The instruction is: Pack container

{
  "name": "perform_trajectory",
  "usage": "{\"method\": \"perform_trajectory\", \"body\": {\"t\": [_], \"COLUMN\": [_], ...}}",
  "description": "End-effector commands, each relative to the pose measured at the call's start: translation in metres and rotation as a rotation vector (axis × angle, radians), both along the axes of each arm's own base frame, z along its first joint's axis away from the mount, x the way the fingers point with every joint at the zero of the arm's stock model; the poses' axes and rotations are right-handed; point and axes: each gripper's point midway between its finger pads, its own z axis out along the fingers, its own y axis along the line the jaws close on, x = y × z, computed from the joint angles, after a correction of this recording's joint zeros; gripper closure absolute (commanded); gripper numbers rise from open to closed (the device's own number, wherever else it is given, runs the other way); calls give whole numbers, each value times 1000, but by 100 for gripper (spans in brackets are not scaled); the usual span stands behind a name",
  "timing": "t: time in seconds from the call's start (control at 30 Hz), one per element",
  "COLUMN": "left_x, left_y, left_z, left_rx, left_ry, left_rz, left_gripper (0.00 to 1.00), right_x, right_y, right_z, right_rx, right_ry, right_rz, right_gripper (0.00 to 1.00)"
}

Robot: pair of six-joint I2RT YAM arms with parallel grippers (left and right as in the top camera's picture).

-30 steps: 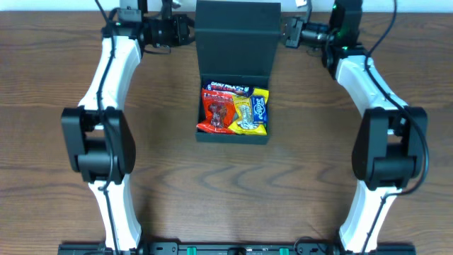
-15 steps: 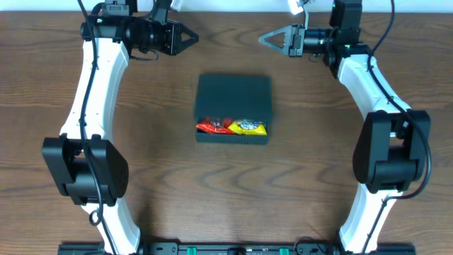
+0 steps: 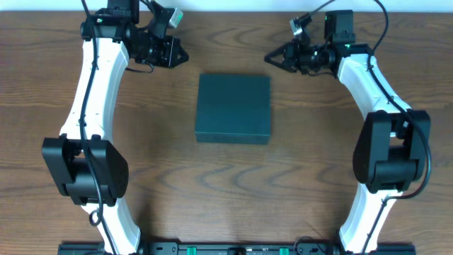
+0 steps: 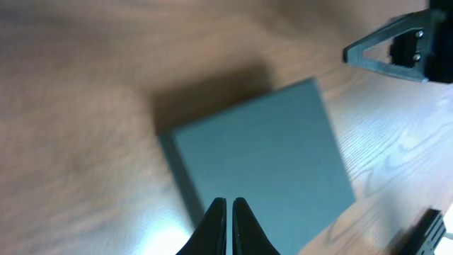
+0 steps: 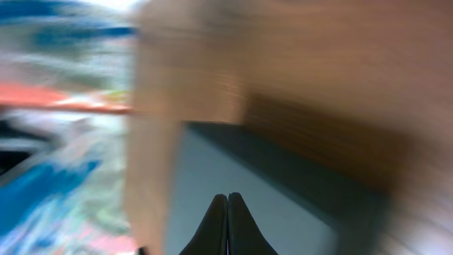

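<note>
Overhead, the container [image 3: 233, 108] lay with its lid shut at the middle of the wooden table [image 3: 233, 191], so its contents were hidden. It was a plain, matte, dark teal square. The left gripper [image 3: 182, 57] and right gripper [image 3: 269, 59], both pinched together and empty, stood off its two far corners without touching it.

Left wrist: the left gripper [image 4: 228, 212], tips together, hung over the box's edge; whether they touched was unclear.

Right wrist: the picture was heavily blurred, and the right gripper [image 5: 228, 205], tips pressed together, pointed at the box's top.

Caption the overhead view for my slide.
Closed teal container on wood table; left claw and right claw shut, clear of it.
</note>
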Motion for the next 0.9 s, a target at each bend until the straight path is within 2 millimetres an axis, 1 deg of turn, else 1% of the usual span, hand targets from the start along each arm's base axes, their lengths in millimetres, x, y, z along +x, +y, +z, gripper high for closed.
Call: {"method": "perform_trajectory", "body": {"t": [0.0,0.1,0.23,0.33,0.4,0.43,0.5,0.53,0.57,0.63,0.67,0.7,0.77,0.8,0.87], "left_x": [-6,-18,-34,-55,-65,-70,-81,-89,-95,-111,-125,-133,-153,-164,-186], "left_y": [14,16,27,29,29,30,30,31,33,37,36,36,36,36,34], "left_z": [3,-2,-12,-13,-7,-1,15,26,33,50,70,82,105,115,130], "left_rx": [94,107,180,192,196,198,206,214,222,248,232,231,227,224,203], "left_ry": [10,68,142,216,229,221,178,149,132,99,51,15,-63,-99,-161], "left_rz": [39,41,50,31,22,12,-23,-46,-57,-68,-67,-63,-57,-57,-58], "left_gripper": [94,94,94,94,94,94,94,94,94,94,94,94,94,94,94], "right_x": [2,-10,-19,-33,-40,-44,-48,-52,-55,-67,-79,-89,-108,-120,-140], "right_y": [-26,-29,-31,-32,-39,-43,-44,-44,-44,-47,-51,-53,-52,-47,-42], "right_z": [-33,-40,-36,-19,-3,9,35,53,62,87,105,118,135,143,152], "right_rx": [-245,-279,-297,-318,-374,-409,-425,-422,-423,-442,-463,-476,-489,-487,-490], "right_ry": [35,62,62,50,-1,-42,-111,-148,-168,-227,-257,-272,-292,-306,-320], "right_rz": [-89,-54,-25,9,36,49,51,44,44,51,43,36,38,50,67], "right_gripper": [98,99,98,98,98,98,98,98,98,98,98,98,98,98,98]}}
